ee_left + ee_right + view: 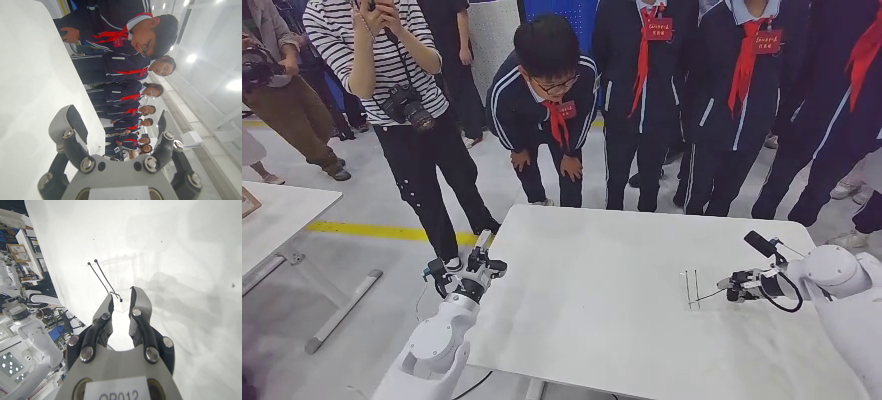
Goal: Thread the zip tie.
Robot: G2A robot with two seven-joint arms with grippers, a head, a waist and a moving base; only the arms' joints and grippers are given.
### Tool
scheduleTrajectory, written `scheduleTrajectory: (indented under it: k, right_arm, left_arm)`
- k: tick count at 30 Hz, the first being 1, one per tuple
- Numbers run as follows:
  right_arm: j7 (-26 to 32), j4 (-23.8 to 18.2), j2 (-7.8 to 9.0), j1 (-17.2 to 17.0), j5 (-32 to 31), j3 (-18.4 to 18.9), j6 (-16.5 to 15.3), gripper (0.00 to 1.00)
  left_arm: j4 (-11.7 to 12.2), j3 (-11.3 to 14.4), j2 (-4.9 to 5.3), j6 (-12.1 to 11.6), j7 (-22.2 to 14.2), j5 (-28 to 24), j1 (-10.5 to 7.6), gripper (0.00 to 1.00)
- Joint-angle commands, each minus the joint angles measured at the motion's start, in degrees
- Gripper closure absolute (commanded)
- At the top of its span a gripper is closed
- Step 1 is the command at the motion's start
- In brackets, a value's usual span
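Observation:
Two thin black zip ties (pixel 101 277) lie side by side on the white table (pixel 170 247), over a clear plastic block (pixel 122 275). In the top view the zip ties (pixel 691 288) sit right of centre. A third tie reaches up from their near ends, its head between my right gripper's fingertips. My right gripper (pixel 122 297) is open just above those ends, and the top view shows the right gripper (pixel 734 291) at the table's right side. My left gripper (pixel 119 119) is open wide and holds nothing, and the left gripper (pixel 480 266) hovers at the table's left edge.
Several people stand along the far side of the table (pixel 572 260), one leaning over its edge. Another white table (pixel 272 215) stands at the far left. The wide stretch of tabletop between the two arms is bare.

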Motion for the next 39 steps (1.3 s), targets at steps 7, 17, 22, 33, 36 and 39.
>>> scheduleTrajectory:
  k: [7, 17, 22, 33, 36, 39]
  right_arm:
    - [-0.13, 0.83, -0.41, 0.85, -0.19, -1.28, 0.32, 0.98]
    - [-1.51, 0.47, 0.10, 0.71, 0.21, -0.14, -0.35, 1.00]
    - [-0.89, -2.99, 1.73, -2.25, 4.52, 4.73, -3.71, 1.00]
    - [1.59, -8.16, 3.59, -7.27, 9.82, 10.40, -6.76, 1.00]
    - [1.59, -8.16, 3.59, -7.27, 9.82, 10.40, -6.76, 1.00]
    - [1.59, -8.16, 3.59, -7.27, 9.82, 10.40, -6.76, 1.00]
  left_arm:
    - [0.00, 0.00, 0.00, 0.00, 0.00, 0.00, 0.00, 0.00]
    - [0.00, 0.00, 0.00, 0.00, 0.00, 0.00, 0.00, 0.00]
    - [0.00, 0.00, 0.00, 0.00, 0.00, 0.00, 0.00, 0.00]
    - [0.00, 0.00, 0.00, 0.00, 0.00, 0.00, 0.00, 0.00]
    - [0.00, 0.00, 0.00, 0.00, 0.00, 0.00, 0.00, 0.00]
    - [0.00, 0.00, 0.00, 0.00, 0.00, 0.00, 0.00, 0.00]
